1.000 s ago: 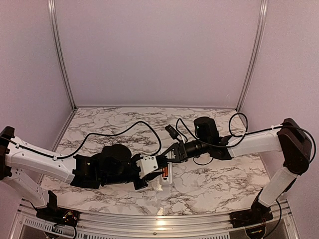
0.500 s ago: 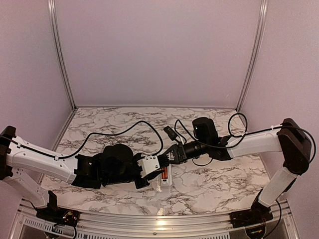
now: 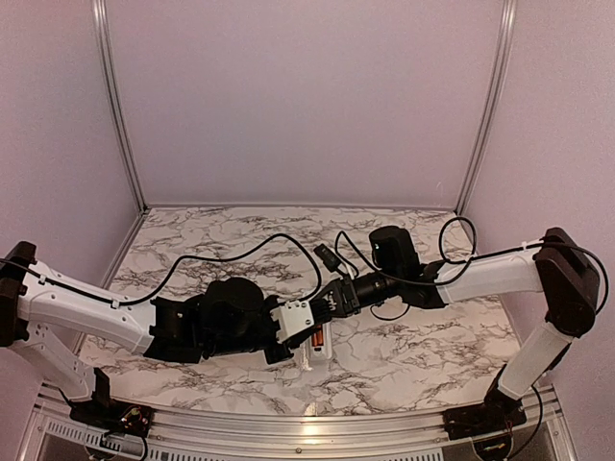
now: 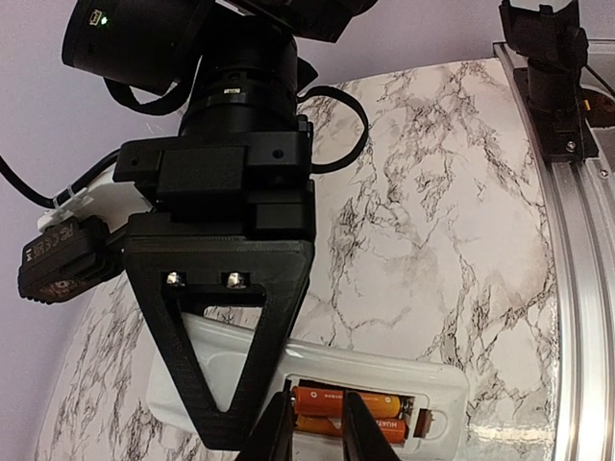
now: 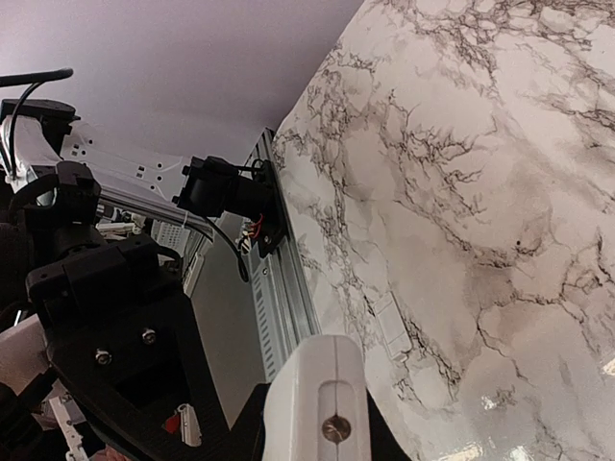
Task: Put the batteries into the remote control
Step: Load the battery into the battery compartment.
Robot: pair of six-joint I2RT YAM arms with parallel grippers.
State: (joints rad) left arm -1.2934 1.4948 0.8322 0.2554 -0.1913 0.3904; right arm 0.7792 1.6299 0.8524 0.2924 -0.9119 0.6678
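Over the remote control (image 4: 384,369), the left tool (image 4: 317,424) has edged rightward

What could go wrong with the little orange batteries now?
1. The left gripper has its tips right at the two batteries in the remote control's open recess. A sideways nudge could pop one out.
2. The right gripper seems to hold the remote near one end only, so pushing down might tilt it.
3. Both grippers crowd together over the remote and could bump.
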